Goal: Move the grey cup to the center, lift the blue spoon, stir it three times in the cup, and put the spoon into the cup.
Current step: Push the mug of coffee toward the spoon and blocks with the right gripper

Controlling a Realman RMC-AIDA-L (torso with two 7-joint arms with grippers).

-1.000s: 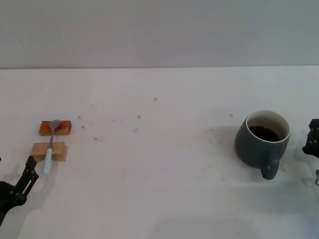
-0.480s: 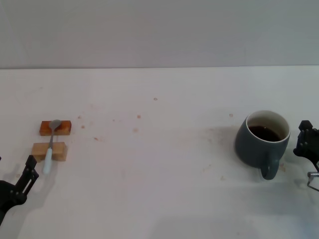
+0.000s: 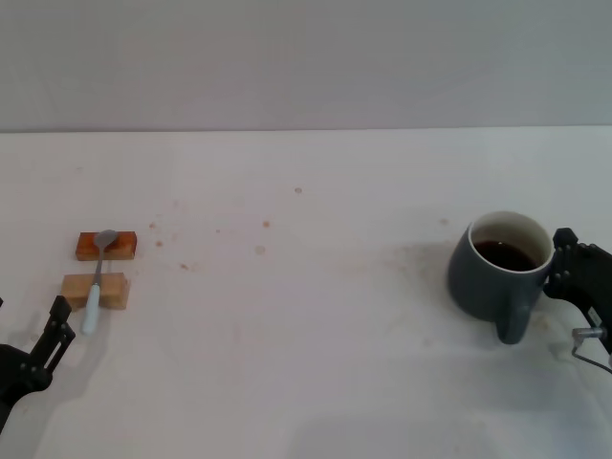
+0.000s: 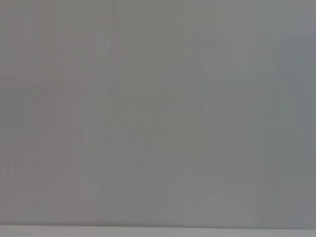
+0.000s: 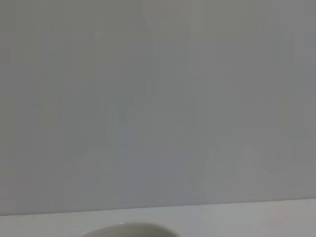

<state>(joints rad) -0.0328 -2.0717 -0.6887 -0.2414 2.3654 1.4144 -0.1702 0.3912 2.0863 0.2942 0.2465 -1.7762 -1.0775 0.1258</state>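
So the cup (image 3: 503, 270) sits upright over on the table's (image 3: 316, 316) right side with dark liquid in it, handle facing the robot, and the right gripper (image 3: 574, 273) is right up against its right side, though I can't tell how wide it's spread or if it's gripping. The spoon (image 3: 97, 278) lies across two wooden blocks (image 3: 103, 268) far left, with the left gripper (image 3: 46, 346) sitting just in front of it, not holding anything.

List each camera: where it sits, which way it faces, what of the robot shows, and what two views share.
Head view: on the head, looking forward and down at the table; the grey cup, the blue spoon, the left gripper and the right gripper show.
Left wrist view: faces a blank wall; no robot parts show.
Right wrist view: faces the wall; no robot parts show.
Shared: the grey cup's rim in head and right wrist views.
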